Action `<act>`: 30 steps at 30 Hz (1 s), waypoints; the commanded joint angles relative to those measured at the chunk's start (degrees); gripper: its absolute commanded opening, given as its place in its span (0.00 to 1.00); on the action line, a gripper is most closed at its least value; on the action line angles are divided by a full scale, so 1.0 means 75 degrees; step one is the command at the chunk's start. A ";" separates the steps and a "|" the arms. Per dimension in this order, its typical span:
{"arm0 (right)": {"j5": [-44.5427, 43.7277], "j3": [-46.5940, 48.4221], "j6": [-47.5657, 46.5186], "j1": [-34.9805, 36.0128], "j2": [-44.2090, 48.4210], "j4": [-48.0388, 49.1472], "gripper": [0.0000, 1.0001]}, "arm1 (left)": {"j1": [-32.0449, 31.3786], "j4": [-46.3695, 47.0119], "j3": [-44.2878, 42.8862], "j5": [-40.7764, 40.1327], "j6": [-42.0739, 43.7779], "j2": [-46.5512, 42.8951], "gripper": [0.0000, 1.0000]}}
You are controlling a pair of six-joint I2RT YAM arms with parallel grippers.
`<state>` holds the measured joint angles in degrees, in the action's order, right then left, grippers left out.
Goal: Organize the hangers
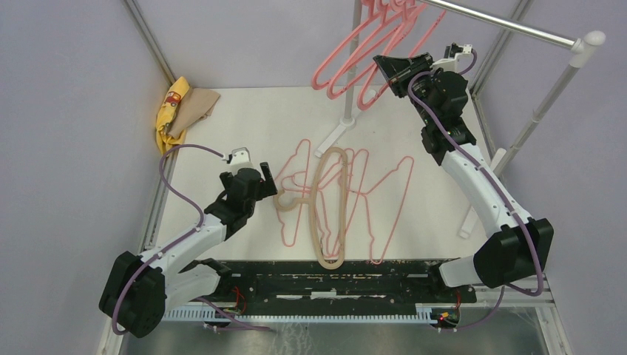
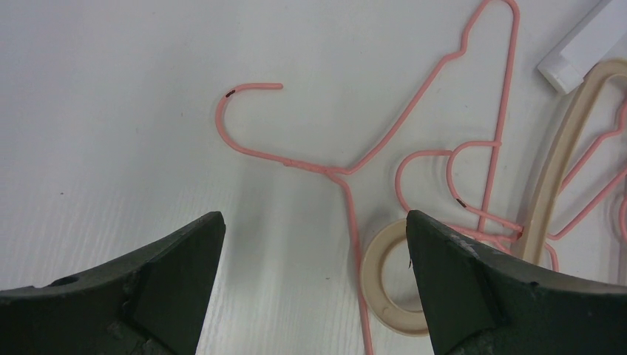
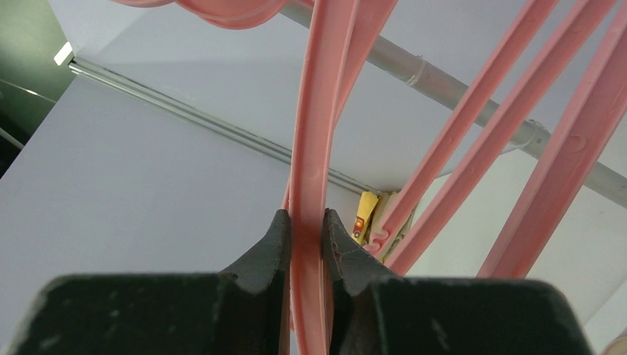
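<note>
Several thick pink plastic hangers (image 1: 355, 55) hang from the silver rail (image 1: 517, 28) at the back. My right gripper (image 1: 392, 66) is raised among them and is shut on the bar of one pink plastic hanger (image 3: 318, 111), which runs between its jaws (image 3: 304, 218). A thick beige hanger (image 1: 330, 207) and several thin pink wire hangers (image 1: 392, 200) lie tangled on the table. My left gripper (image 1: 268, 177) is open and empty just left of the beige hanger's hook (image 2: 369, 275). A wire hanger (image 2: 336, 171) lies ahead of its jaws (image 2: 314, 218).
The rail stand's white foot (image 1: 333, 137) rests on the table behind the pile and shows in the left wrist view (image 2: 580, 52). Yellow and tan cloths (image 1: 177, 107) lie at the back left. Metal frame posts stand at both sides.
</note>
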<state>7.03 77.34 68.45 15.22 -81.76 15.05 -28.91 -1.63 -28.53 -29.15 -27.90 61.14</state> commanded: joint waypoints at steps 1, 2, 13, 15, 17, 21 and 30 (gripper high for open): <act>0.0309 0.0402 0.0437 -0.0178 -0.0273 0.0669 0.01 | -0.0031 0.0184 -0.0329 -0.0289 0.0379 0.0101 0.99; 0.0331 0.0390 0.0492 -0.0188 -0.0349 0.0616 0.01 | -0.0028 0.0184 -0.0335 -0.0286 0.0398 0.0117 0.99; 0.0639 0.0047 0.0595 -0.0329 -0.0565 0.0509 0.25 | -0.0028 0.0199 -0.0298 -0.0311 0.0355 0.0140 0.99; 0.0577 -0.0173 0.0443 -0.0326 -0.0339 0.0457 0.42 | -0.0031 0.0194 -0.0315 -0.0297 0.0356 0.0146 0.99; 0.0411 -0.0392 0.0039 -0.0319 0.0038 0.0144 0.63 | -0.0033 0.0194 -0.0334 -0.0297 0.0363 0.0144 0.99; 0.0065 -0.0927 -0.0640 -0.0325 0.1016 -0.0420 0.87 | -0.0030 0.0171 -0.0333 -0.0296 0.0366 0.0135 0.99; -0.0734 -0.1963 -0.2786 0.0839 0.2652 -0.3461 0.88 | -0.0026 0.0205 -0.0297 -0.0280 0.0304 0.0224 0.99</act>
<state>7.22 64.95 59.24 14.90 -65.10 2.85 -28.99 -1.65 -28.56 -29.91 -27.53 62.33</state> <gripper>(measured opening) 0.890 0.990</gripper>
